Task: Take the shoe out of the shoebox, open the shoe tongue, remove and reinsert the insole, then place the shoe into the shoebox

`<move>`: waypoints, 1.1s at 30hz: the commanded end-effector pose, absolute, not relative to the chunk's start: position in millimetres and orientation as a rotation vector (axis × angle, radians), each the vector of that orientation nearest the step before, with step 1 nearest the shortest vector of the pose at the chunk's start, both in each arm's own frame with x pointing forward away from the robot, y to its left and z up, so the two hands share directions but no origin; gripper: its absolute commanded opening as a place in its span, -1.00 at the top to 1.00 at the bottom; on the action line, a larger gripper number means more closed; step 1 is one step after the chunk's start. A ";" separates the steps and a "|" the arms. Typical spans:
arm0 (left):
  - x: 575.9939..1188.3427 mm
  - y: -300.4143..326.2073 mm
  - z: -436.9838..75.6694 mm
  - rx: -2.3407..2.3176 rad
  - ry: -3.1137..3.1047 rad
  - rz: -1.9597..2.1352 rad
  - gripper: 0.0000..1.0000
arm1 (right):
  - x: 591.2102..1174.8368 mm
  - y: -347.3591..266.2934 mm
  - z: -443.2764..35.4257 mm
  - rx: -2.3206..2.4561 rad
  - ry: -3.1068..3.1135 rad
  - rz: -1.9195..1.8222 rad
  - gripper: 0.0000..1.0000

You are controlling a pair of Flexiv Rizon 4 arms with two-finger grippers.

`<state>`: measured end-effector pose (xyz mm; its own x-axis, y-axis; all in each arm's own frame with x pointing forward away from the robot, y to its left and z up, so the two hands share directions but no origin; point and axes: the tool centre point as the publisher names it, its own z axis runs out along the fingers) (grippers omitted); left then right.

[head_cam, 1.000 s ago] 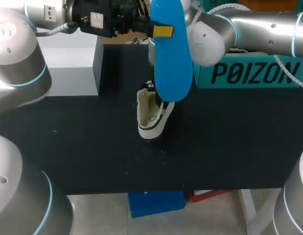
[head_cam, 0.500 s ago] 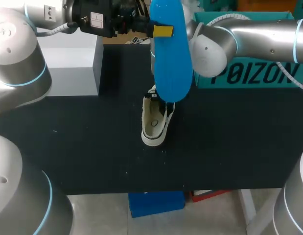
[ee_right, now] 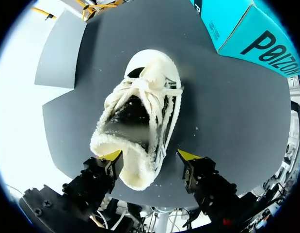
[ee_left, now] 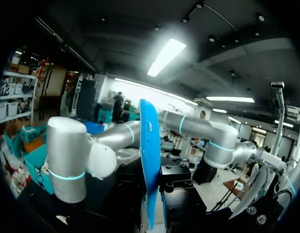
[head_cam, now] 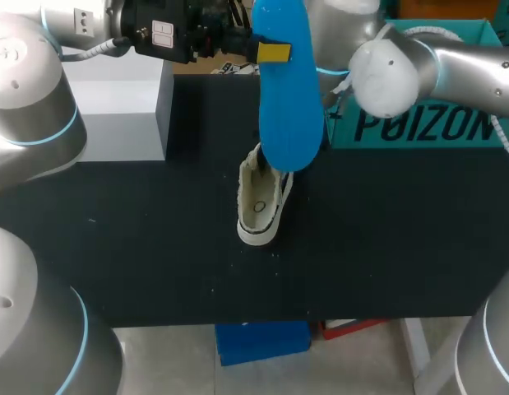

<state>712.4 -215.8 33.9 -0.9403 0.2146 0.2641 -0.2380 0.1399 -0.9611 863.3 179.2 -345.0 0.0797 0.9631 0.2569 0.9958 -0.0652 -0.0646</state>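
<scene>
Left gripper [head_cam: 262, 51] is clamping the blue insole [head_cam: 289, 115] upright. The white shoe [head_cam: 259, 206] is lying on the table [head_cam: 155, 230]. Right gripper [ee_right: 150, 156] is hanging over its heel, fingers apart. Far right, the teal shoebox [head_cam: 418, 127] is showing bold dark lettering.

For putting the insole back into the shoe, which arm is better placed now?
Left, probably. The left claw holds the blue insole up near the shoe; the right claw is open astride the heel, holding nothing.
</scene>
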 end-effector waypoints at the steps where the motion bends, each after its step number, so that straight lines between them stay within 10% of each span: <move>1: 712.8 -217.1 33.2 0.022 -2.087 1.860 1.00 | 851.1 153.4 -323.9 -1.916 -1.793 -0.653 -1.00; 33: 712.8 -217.1 33.2 0.022 -2.087 1.860 1.00 | 854.5 142.4 -282.3 -1.531 -1.464 -1.143 -1.00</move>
